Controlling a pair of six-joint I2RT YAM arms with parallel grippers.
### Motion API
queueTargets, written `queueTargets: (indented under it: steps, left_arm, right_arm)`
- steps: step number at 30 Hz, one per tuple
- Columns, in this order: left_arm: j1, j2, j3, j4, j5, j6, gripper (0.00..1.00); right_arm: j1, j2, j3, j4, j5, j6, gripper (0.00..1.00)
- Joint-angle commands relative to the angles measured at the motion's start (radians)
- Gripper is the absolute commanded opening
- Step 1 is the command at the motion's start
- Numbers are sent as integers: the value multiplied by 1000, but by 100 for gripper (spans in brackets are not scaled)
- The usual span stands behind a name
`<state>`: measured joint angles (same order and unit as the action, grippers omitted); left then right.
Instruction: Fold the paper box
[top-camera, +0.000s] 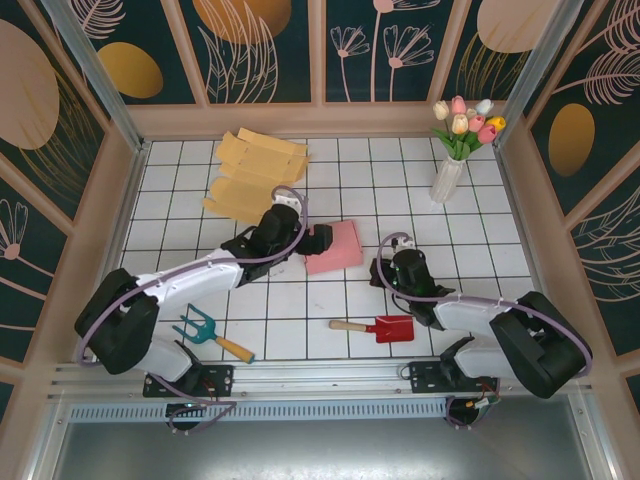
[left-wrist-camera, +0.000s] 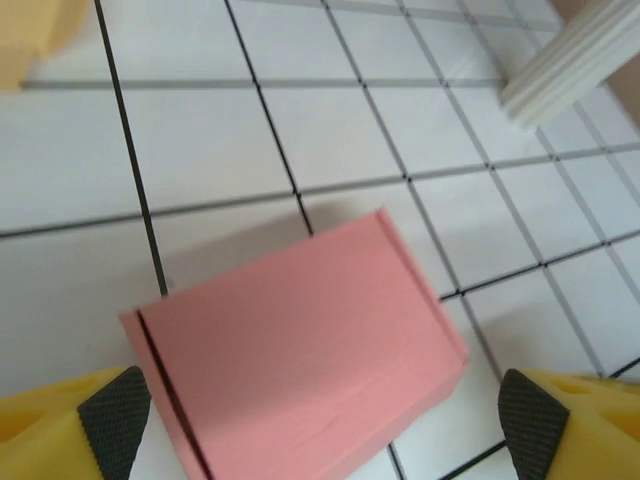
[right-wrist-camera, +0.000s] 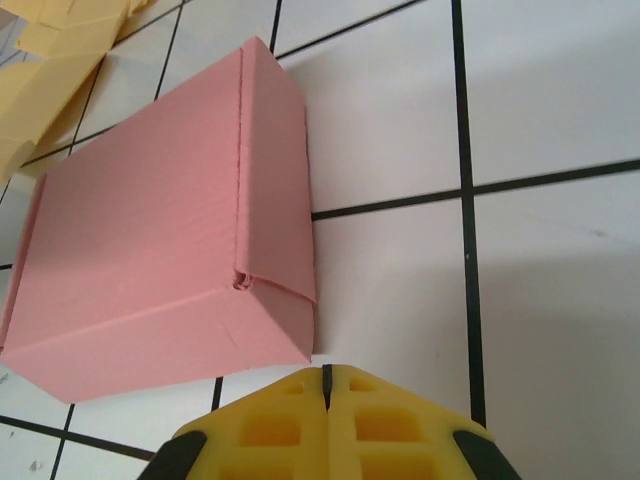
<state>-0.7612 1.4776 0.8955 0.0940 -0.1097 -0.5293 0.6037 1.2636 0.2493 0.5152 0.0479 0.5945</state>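
Left pincer (top-camera: 318, 240), seen from the top external camera, sits at the left edge of the pink paper box (top-camera: 336, 247), which lies near the middle of the white tiled bench (top-camera: 480, 250); from this height its spread cannot be told. The right pincer (top-camera: 380, 272) lies to the right of the box, a little apart from it and pointing toward it. Flat yellow cardboard (top-camera: 255, 175) lies at the back left, a white vase (top-camera: 446, 180) of tulips (top-camera: 466, 120) stands at the back right, and near the front edge lie a teal hand fork (top-camera: 205, 328) and a red trowel (top-camera: 385, 327). From the left wrist, the left pincer (left-wrist-camera: 325, 430) is spread wide, its dark pads (left-wrist-camera: 115, 420) at the two lower corners of the frame with the box (left-wrist-camera: 300, 340) between them, tilted across the grid lines; whether the left pad touches it cannot be told, and the right pad stands clear. From the right wrist, the right pincer (right-wrist-camera: 325, 425) has its yellow fingers (right-wrist-camera: 270, 430) pressed together, holding nothing, just short of the near corner of the box (right-wrist-camera: 150, 250), whose flaps lie folded closed and which rests flat on the bench (right-wrist-camera: 560, 300); the yellow cardboard (right-wrist-camera: 60, 50) lies beyond it at the upper left.
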Motion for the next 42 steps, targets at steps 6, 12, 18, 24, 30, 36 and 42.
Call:
queueTargets:
  steps: [6, 12, 18, 24, 30, 36, 42]
  left_arm:
    - [125, 358, 335, -82, 128, 154, 90]
    - [132, 566, 470, -29, 271, 117, 86]
    - [132, 617, 448, 52, 385, 49, 83]
    - [132, 612, 356, 148, 466, -7, 81]
    - [130, 610, 270, 248, 537, -58, 78]
    - [104, 617, 198, 371, 600, -138, 76]
    - [40, 622, 183, 453, 623, -201, 76]
  right_arm:
    - [1, 0, -29, 79, -104, 200, 0]
    - [1, 62, -7, 113, -113, 221, 0]
    - [-3, 133, 54, 89, -97, 182, 0]
    - [-8, 210, 104, 103, -66, 150, 0]
    - [-10, 274, 137, 126, -66, 135, 0]
    - [-9, 349, 170, 243, -200, 33, 0]
    - [-14, 395, 221, 309, -323, -34, 0]
